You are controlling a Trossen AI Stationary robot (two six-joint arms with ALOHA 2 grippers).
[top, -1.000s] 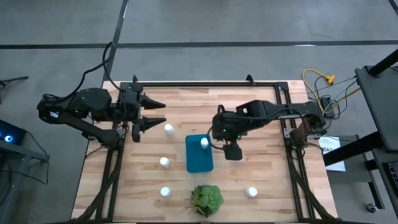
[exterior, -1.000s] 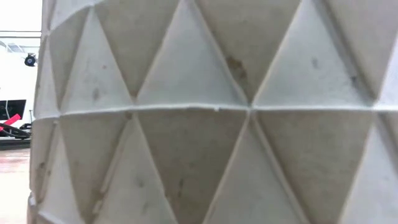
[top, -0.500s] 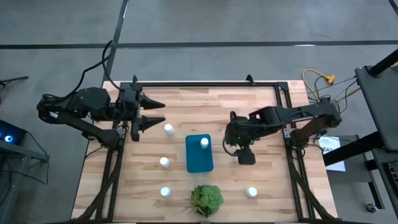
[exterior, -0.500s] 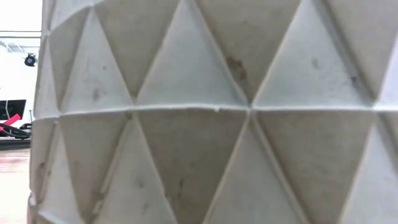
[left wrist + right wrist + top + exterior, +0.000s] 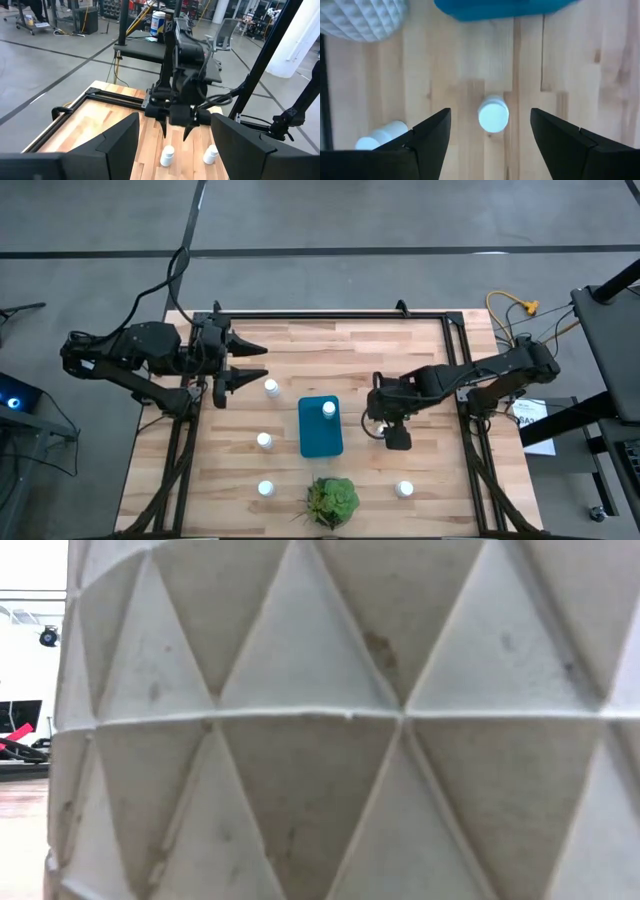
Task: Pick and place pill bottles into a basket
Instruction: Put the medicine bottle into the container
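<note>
- Teal basket (image 5: 320, 427) sat mid-table, one bottle (image 5: 329, 410) inside; five stood around on the wood.
- Right gripper (image 5: 397, 438), at the basket's three o'clock, hung spread, empty.
- Left gripper (image 5: 240, 363), at ten o'clock, waited parted, empty.

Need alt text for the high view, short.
Top-down: a teal basket at mid-table holds one pill bottle; five more stand on the wood around it. The right gripper, open, hangs right of the basket; the left gripper waits at the left edge.
</note>
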